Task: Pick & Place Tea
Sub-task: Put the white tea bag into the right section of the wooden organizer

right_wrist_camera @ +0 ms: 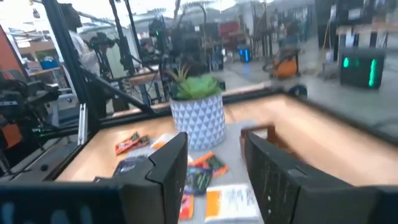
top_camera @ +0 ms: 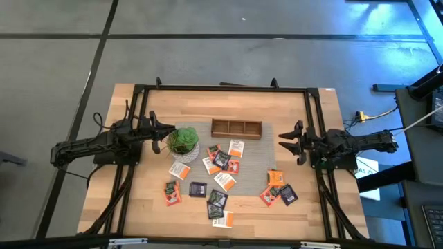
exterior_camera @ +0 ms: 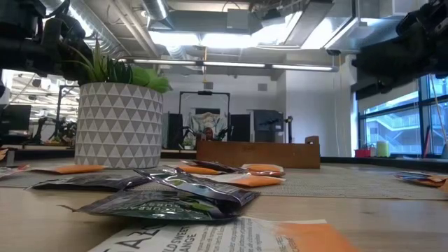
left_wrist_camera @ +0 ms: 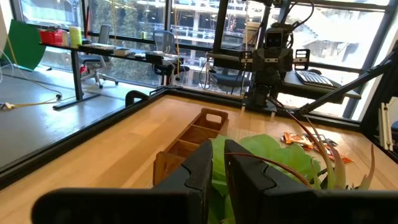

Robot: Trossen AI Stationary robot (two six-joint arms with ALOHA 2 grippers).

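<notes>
About fifteen small flat square tea sachets in orange-red, dark purple with green, and white with orange are scattered flat on the light wooden table in front of the brown wooden three-compartment box, turned at differing angles with no common direction. The left claw is held above the table beside the green plant in its white patterned pot, fingers nearly together around nothing. The right claw is held with fingers apart and empty, well clear of the sachets.
</notes>
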